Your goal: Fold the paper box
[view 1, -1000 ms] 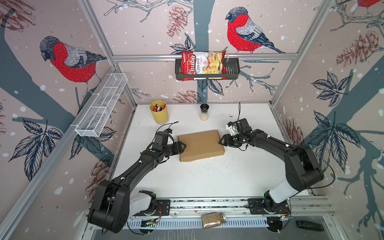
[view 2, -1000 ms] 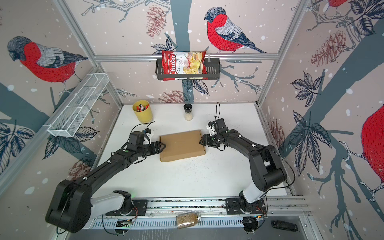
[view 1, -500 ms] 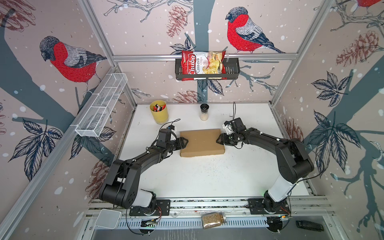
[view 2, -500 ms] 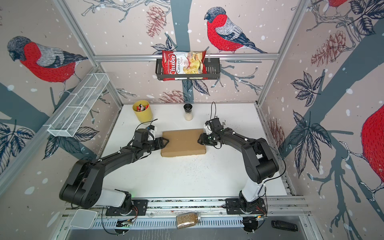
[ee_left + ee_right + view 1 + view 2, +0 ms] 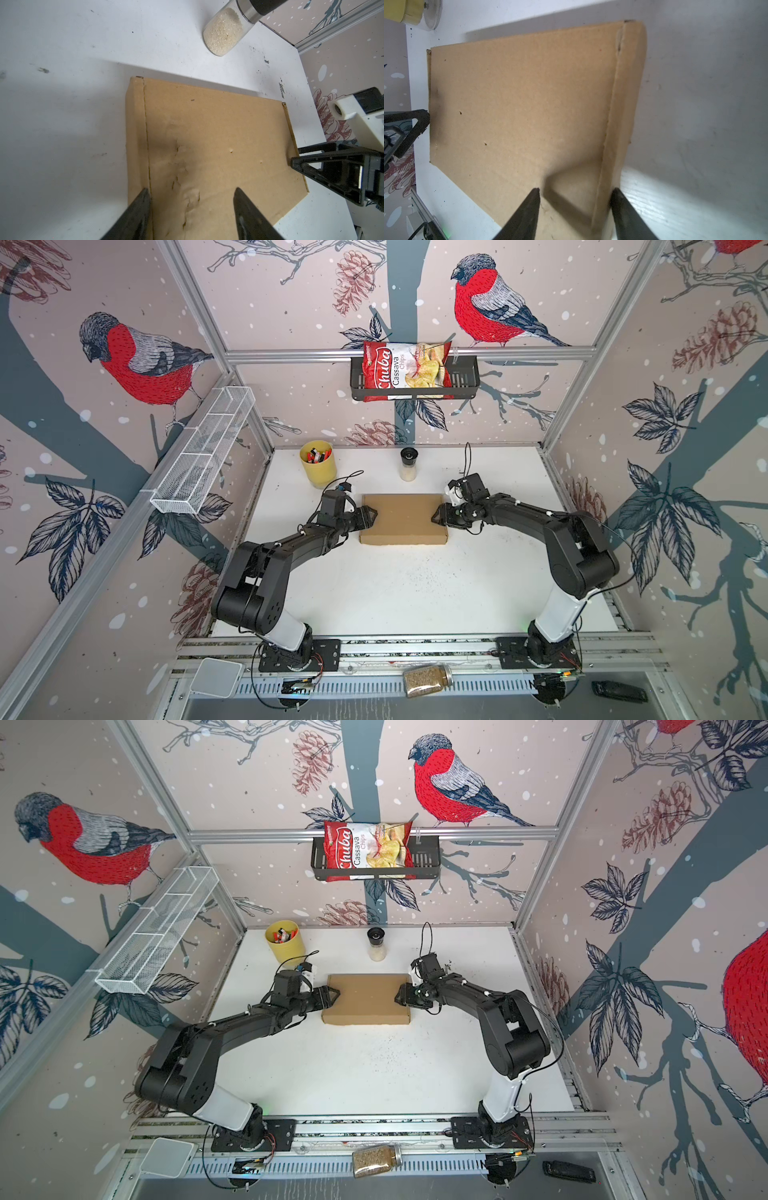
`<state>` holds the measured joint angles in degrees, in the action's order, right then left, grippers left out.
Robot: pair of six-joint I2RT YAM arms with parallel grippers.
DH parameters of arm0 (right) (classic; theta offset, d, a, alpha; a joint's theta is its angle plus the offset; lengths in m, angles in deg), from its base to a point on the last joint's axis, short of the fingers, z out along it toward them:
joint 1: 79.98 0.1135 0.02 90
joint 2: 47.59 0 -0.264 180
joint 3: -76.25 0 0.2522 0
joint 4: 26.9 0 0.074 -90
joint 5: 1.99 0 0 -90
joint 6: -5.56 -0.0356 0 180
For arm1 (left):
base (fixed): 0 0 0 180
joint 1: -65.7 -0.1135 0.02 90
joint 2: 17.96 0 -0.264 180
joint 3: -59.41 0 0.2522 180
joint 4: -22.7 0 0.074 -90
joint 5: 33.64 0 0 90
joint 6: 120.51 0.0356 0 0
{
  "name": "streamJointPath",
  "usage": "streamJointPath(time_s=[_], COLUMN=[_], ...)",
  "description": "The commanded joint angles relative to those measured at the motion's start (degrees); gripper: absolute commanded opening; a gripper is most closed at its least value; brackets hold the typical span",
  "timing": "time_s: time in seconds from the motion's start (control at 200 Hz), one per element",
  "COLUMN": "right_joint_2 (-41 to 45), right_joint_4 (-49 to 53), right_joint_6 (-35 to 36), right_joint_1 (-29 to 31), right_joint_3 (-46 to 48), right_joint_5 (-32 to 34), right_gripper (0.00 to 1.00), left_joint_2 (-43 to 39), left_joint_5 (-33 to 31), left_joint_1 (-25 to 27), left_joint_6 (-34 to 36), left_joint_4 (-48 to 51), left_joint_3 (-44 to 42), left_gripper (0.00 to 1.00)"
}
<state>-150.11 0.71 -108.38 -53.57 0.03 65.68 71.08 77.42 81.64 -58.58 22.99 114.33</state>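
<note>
The paper box [image 5: 403, 517] [image 5: 366, 997] is plain brown cardboard. It lies closed and flat on the white table, its edges square to the table. My left gripper [image 5: 371, 515] [image 5: 334, 994] touches its left end and my right gripper [image 5: 436, 516] [image 5: 399, 996] touches its right end. In the left wrist view the left gripper [image 5: 192, 190] is open over the box [image 5: 218, 128], one fingertip at the fold line by a side wall. In the right wrist view the right gripper [image 5: 575, 190] is open, one tip over the box [image 5: 519, 99] and one beside its side wall.
A yellow cup of pens [image 5: 318, 466] stands just behind the left gripper and a shaker [image 5: 408, 466] behind the box. A wire basket [image 5: 199, 456] hangs on the left wall and a chips bag [image 5: 405, 371] on the back wall. A jar [image 5: 428, 679] lies on the front rail.
The box has turned from slightly skewed to square and has slid a little toward the back. Both grippers stayed at its ends and moved with it.
</note>
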Motion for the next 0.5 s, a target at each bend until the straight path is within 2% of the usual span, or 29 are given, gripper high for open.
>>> streamJointPath(time_s=[0.0, 0.115, 0.275, 0.37, 0.495], right_joint_2=[0.74, 3.62, 9.15, 13.54, 20.55], right_joint_4=[-2.51, -1.78, -0.44, -1.44, -5.58], right_joint_6=[0.45, 2.32, 3.04, 2.76, 1.20], right_joint_1=[-0.94, -3.32, -7.31, -10.11, -12.49], right_joint_3=[-0.31, -0.65, -2.64, -3.24, -1.66], right_joint_5=[-4.74, -5.09, -1.83, 2.71, 12.15], right_gripper=[0.58, 0.65, 0.75, 0.76, 0.76], left_joint_2=[-0.71, -3.27, -10.16, -15.20, -22.81], left_joint_5=[2.41, -2.33, -9.63, -15.74, -21.04], left_joint_1=[-0.65, -1.30, -1.35, -1.34, -1.32], left_joint_6=[2.59, 4.72, 5.60, 6.71, 12.06], left_joint_4=[9.83, 14.22, 15.40, 14.90, 8.06], left_joint_3=[1.41, 4.24, 5.46, 5.05, 1.00], left_gripper=[0.66, 0.69, 0.72, 0.72, 0.73])
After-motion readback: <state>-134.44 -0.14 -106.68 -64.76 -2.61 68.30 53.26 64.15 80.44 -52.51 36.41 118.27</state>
